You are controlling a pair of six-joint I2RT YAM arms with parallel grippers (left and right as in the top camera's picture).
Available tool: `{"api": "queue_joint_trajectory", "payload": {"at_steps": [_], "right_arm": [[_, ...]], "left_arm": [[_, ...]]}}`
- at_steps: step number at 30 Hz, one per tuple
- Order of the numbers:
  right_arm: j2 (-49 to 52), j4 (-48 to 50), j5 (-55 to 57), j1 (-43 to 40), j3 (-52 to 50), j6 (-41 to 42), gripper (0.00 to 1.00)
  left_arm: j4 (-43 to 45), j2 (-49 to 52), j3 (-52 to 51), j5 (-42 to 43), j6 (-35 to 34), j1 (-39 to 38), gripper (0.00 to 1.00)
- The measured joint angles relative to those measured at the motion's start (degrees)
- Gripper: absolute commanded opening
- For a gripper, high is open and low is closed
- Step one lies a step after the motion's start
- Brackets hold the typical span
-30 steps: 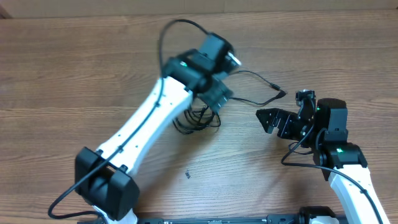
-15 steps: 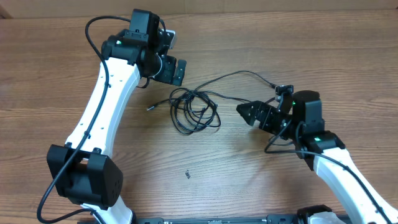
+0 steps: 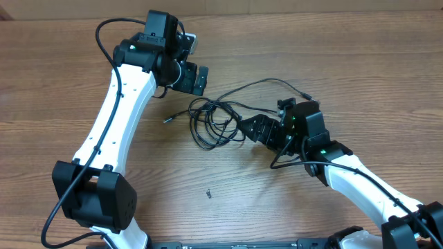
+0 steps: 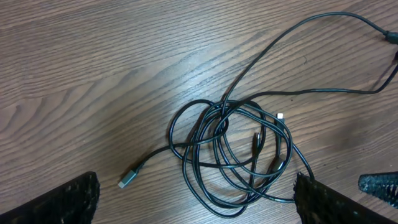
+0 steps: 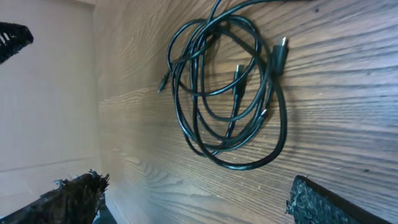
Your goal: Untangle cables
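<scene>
Untangling looks barely begun on the wooden worktop (image 3: 55,83): left arm (image 3: 118,111) and right arm (image 3: 360,180) both show open, empty jaws, while the cables (image 3: 217,123) lie mid-worktop in one knotted coil

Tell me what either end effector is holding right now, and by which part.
Nothing. The left end effector and right end effector are both open; the cable bundle lies ungripped on the wooden table.
</scene>
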Motion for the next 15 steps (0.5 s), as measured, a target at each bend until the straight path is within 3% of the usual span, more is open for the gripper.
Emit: {"api": "queue_joint_trajectory", "payload": {"at_steps": [15], "right_arm": [[0.0,0.02,0.02,0.0,0.0,0.35,0.97]], "left_arm": [[0.0,0.0,0.0,-0.02,0.0,0.0,0.99]]}}
